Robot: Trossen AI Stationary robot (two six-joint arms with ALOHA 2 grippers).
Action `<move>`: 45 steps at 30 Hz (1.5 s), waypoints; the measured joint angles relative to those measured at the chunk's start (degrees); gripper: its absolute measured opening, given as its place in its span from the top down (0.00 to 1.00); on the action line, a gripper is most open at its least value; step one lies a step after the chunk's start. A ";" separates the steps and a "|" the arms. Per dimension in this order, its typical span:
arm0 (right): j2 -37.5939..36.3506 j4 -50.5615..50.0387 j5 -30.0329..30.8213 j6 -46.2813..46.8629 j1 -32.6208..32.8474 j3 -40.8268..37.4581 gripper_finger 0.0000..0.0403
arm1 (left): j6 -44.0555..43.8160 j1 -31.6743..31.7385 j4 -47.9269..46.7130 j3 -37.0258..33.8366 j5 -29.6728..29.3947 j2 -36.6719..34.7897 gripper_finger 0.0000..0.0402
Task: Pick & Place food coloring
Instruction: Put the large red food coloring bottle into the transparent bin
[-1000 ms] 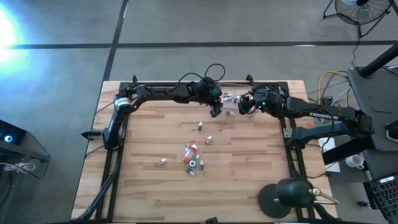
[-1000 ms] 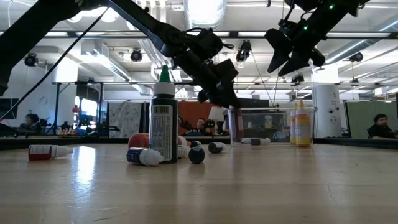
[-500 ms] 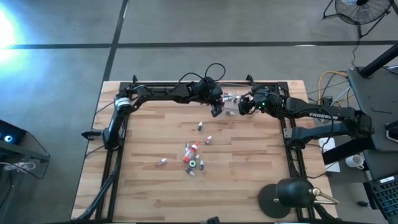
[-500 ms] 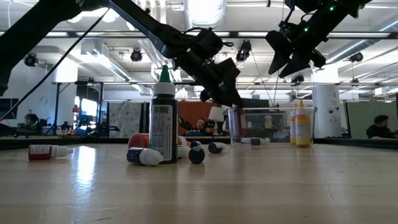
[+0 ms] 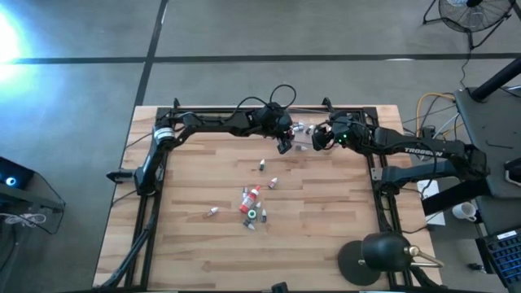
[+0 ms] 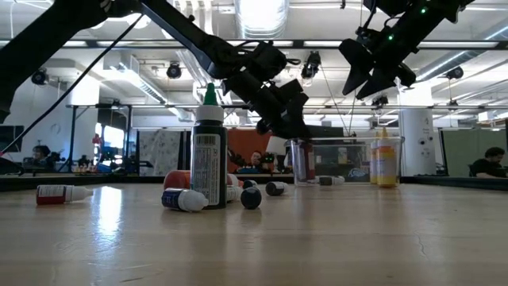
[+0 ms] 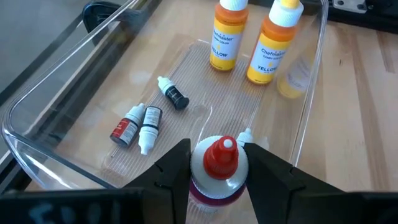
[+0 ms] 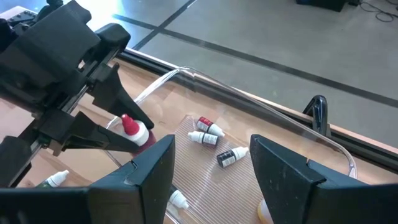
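Now the left gripper (image 7: 214, 177), fingers pinching a red-capped food coloring bottle (image 7: 214, 168), has edged over the clear plastic box (image 7: 37, 140), release likely next, while the right gripper (image 8: 211, 168) hovers spread just beside the box.

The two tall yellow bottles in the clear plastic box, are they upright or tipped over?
Upright: both tall yellow bottles stand on their bases, caps up, inside the clear plastic box.

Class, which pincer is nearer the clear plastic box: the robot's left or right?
Left. The left pincer, holding a red-capped bottle, hangs over the clear plastic box; the right pincer hovers open just beside it.
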 joint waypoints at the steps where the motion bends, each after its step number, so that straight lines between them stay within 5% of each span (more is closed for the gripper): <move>1: 0.00 0.00 0.00 -0.02 0.00 0.00 0.50 | 0.00 0.00 -0.15 0.08 0.00 0.00 0.72; 31: 0.02 -0.07 0.04 -0.18 0.00 0.00 0.50 | -2.32 0.04 -5.35 2.68 -2.75 0.00 0.72; 45: 0.02 -0.43 0.07 -0.89 -0.02 -0.11 0.50 | -2.42 -0.16 -6.27 3.41 -3.88 0.00 0.62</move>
